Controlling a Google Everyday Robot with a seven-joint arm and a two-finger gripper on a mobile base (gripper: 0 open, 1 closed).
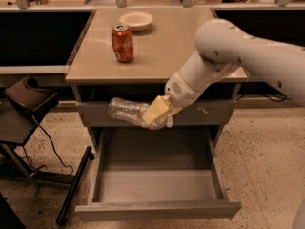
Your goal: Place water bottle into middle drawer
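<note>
Gripper (155,114) just below the desk's (167,56) front edge, a little right of its middle, pinched tight around the water bottle (125,110). Holds it nearly level and crosswise, in the air, in front of the closed upper drawer front (209,112). Clamps its right-hand end between cream fingers (157,108), leaving the clear ribbed body sticking out toward the desk's left front corner. Reaches in on a white arm (228,51) from the right, crossing over the desk's right front corner.

Below, pulled well out past the desk's front edge: the middle drawer (157,210), grey, flat-bottomed, with the bottle above its back part and well apart from the bottom.

On the desktop, near the left edge and toward the front: an orange-red soda can (123,43), upright. Just behind it, close to the back edge: a pale bowl (136,20). Off the left front corner, on the floor side: a black chair (26,99).
</note>
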